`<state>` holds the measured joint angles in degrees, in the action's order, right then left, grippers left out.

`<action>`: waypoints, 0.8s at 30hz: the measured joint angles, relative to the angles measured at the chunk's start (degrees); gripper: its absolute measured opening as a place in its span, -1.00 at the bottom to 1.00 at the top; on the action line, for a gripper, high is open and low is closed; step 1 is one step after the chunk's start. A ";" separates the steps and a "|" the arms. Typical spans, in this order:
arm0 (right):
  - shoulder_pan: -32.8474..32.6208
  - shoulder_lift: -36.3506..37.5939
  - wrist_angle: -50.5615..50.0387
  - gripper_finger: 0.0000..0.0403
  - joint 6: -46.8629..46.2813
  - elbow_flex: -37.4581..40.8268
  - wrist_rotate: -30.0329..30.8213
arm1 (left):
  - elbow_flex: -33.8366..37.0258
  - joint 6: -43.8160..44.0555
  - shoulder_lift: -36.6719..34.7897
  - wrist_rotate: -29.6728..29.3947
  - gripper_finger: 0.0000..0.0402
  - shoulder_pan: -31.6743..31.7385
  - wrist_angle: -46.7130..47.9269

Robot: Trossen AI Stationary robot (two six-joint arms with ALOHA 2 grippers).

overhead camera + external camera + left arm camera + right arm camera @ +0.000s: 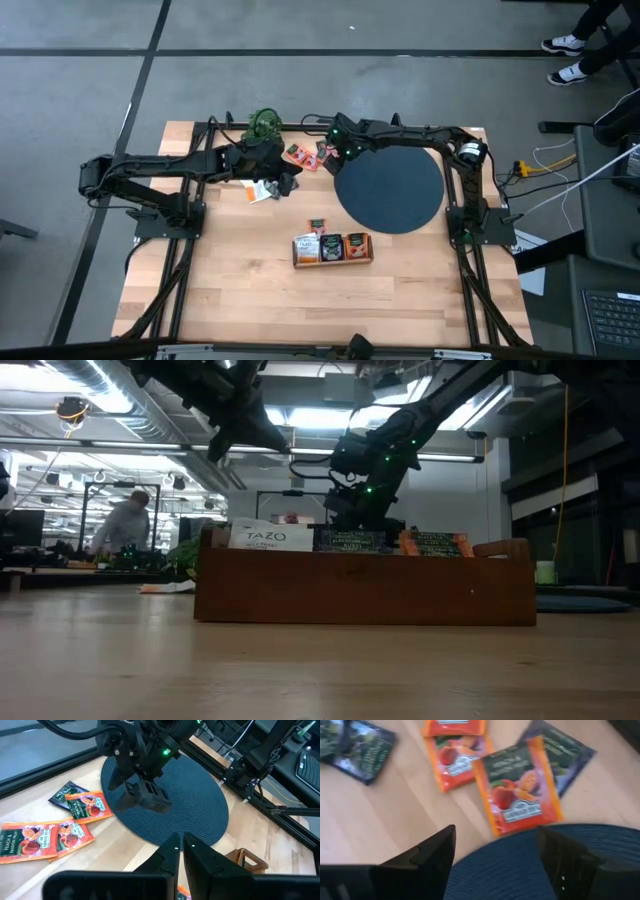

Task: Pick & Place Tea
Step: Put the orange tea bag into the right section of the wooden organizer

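- Nearest the low camera stands a wooden tea box (365, 588), its compartments showing packet tops: a white Tazo one at one end, dark ones in the middle, orange at the other end. It looks like the sorted destination for the loose tea.
- From above, that same box (333, 249) sits at mid-table, well apart from both grippers, with one small packet (318, 226) lying just behind it.
- Loose tea packets (303, 156) lie scattered at the left edge of the black woven disc (390, 190); the right wrist view shows an orange peach packet (518, 785) touching the disc's rim and dark ones beside it.
- Right gripper (495, 855) hangs over that scatter with its fingers wide apart, empty, apparently lining up a pick.
- Left gripper (179, 851) has its fingers drawn nearly together; an orange scrap shows just below the tips, but whether it is pinched I cannot tell.
- A white-and-orange packet (262, 191) lies by the left arm; the small green plant (265, 123) sits at the table's far edge.
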<state>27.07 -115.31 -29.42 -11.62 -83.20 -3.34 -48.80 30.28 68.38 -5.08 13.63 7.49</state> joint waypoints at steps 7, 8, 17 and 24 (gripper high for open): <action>-0.31 0.00 1.82 0.21 -3.67 0.00 -2.92 | 0.00 0.24 0.00 0.01 -0.97 -0.02 0.00; -0.38 0.00 1.81 0.13 -4.58 0.00 -2.88 | 0.00 0.46 0.00 0.00 -0.97 -0.02 0.00; -1.23 0.00 1.22 -0.90 -2.67 0.00 -2.43 | 0.00 0.46 0.00 -0.06 -0.98 -0.01 0.01; -2.08 0.00 0.69 -0.97 -6.83 0.00 -2.16 | 0.00 0.46 0.00 -1.75 -0.98 -0.02 0.02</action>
<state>24.99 -115.31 -28.73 -18.45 -83.20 -5.50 -48.80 30.74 68.38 -6.83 13.61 7.51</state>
